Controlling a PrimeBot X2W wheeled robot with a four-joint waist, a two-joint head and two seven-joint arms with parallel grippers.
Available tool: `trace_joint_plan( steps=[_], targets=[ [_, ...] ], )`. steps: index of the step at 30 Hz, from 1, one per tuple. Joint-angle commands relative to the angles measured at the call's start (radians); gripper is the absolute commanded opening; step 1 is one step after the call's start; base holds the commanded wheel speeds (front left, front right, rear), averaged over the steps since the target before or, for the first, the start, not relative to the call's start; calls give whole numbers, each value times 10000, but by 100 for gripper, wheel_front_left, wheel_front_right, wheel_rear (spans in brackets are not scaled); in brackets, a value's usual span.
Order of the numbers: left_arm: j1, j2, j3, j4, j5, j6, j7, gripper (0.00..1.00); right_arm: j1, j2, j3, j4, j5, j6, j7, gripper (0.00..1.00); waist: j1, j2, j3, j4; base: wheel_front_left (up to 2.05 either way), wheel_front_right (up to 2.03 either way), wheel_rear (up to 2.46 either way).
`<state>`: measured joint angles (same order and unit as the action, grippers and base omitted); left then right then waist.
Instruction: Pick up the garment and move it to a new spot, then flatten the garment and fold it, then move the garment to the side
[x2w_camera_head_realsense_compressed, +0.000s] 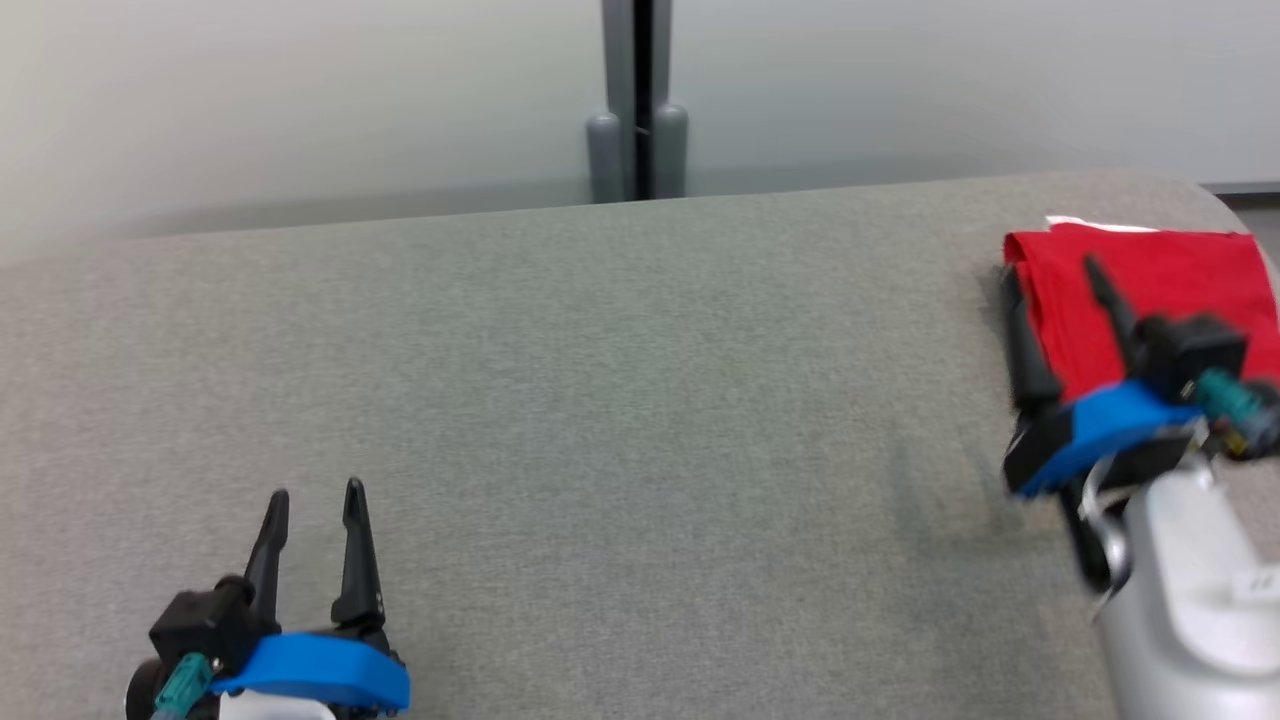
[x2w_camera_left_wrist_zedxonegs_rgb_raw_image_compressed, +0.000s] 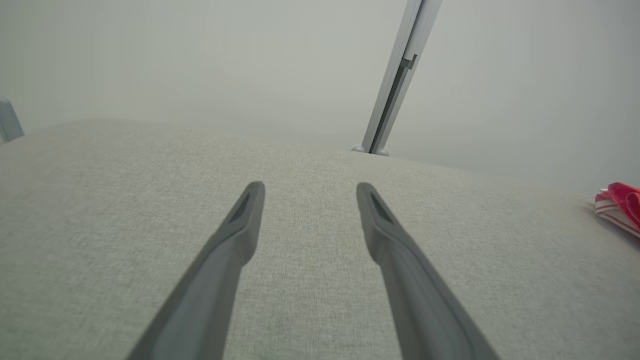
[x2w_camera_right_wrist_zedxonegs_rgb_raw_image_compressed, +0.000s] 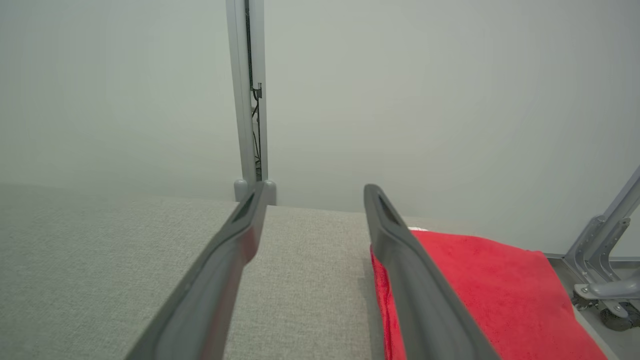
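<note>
Garment: The folded red cloth garment (x2w_camera_head_realsense_compressed: 1170, 265) (x2w_camera_right_wrist_zedxonegs_rgb_raw_image_compressed: 480, 285) lies flat at the far right corner of the grey fabric-covered worktop (x2w_camera_head_realsense_compressed: 600, 400). A white strip shows at its far edge. In your left wrist view its side (x2w_camera_left_wrist_zedxonegs_rgb_raw_image_compressed: 622, 202) shows red and white striped layers.

Right hand: Your right hand (x2w_camera_head_realsense_compressed: 1050, 265) (x2w_camera_right_wrist_zedxonegs_rgb_raw_image_compressed: 315, 189) has its two long dark fingers spread apart with nothing between them. It straddles the garment's left edge, with one finger over the red cloth and the other over bare worktop just beside it. Neither finger touches the cloth.

Left hand: Your left hand (x2w_camera_head_realsense_compressed: 315, 492) (x2w_camera_left_wrist_zedxonegs_rgb_raw_image_compressed: 310, 189) sits at the near left, well apart from the garment. Its fingers are apart and empty, pointing across bare worktop.

Background: A grey upright post (x2w_camera_head_realsense_compressed: 640, 100) stands behind the worktop's far edge against a pale wall (x2w_camera_head_realsense_compressed: 300, 100). In your right wrist view, a grey wheeled metal frame (x2w_camera_right_wrist_zedxonegs_rgb_raw_image_compressed: 600, 260) stands on the floor past the garment.
</note>
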<state>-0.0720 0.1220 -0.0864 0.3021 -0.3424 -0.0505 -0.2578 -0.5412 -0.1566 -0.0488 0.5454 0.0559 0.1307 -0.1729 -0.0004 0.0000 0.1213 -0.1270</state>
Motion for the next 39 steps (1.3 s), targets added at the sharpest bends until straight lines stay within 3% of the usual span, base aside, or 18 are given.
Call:
trace_joint_plan(
  steps=[1, 6, 13, 36, 37, 39],
  targets=[
    [150, -39, 27, 111, -61, -1, -48, 100, 602, 236, 30, -192, -78, -1, -172, 100, 4, 0, -116, 161, 0, 0, 0],
    [851, -241, 106, 438, -234, -55, -73, 100, 3010, 1021, -81, -1232, -475, 1, -700, 100, 4, 0, -559, 684, 0, 0, 0],
    [1219, -440, 127, 222, -220, -166, -80, 100, 4425, 1056, 425, -1794, 507, 1, -902, 100, 4, 0, -764, 896, 0, 0, 0],
    [1206, -592, 301, -272, 299, -361, -83, 100, 4594, 1053, 991, -2149, 990, 1, -935, 100, 4, 0, -694, 922, 0, 0, 0],
    [1319, -612, 336, -294, 269, -336, -38, 0, 4494, 1066, 991, -2109, 976, 0, -884, 0, 4, 0, -692, 922, 0, 0, 0],
    [1320, -635, 352, -248, 243, -358, -13, 0, 4527, 1083, 1014, -1969, 994, 0, -856, 0, 5, 0, -688, 925, 0, 0, 0]
  ],
)
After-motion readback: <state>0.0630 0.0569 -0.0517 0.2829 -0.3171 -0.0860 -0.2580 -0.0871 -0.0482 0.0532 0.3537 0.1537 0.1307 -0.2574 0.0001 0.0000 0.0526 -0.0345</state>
